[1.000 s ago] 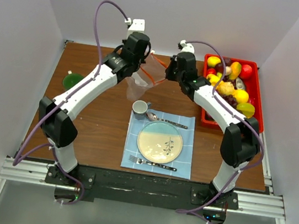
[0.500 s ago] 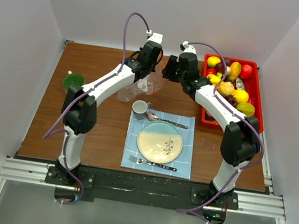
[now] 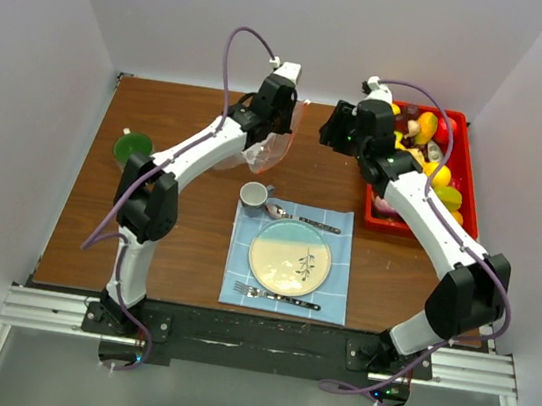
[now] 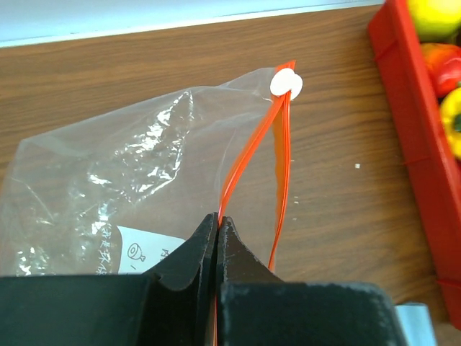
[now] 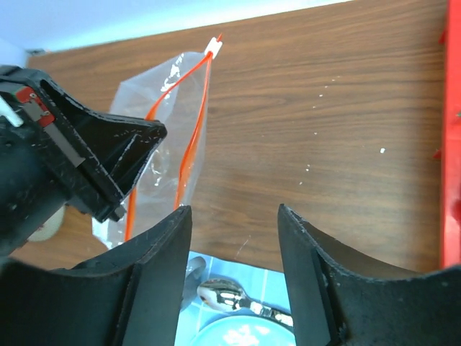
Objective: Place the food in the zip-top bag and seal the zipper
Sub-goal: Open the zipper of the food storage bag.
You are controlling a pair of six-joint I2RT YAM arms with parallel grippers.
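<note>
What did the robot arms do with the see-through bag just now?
The right gripper backed off to the right, away from the zip-top bag and toward the red tray, jaws open. The left gripper, shut on the bag at the zipper, swung it slightly right. The plate, cup and food in the tray stayed put.

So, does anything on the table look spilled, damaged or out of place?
Nothing looks spilled or broken. The one odd thing is the bag: the left end effector pinches only one side of its orange zipper, so the mouth gapes open. The food sits in the red tray.
</note>
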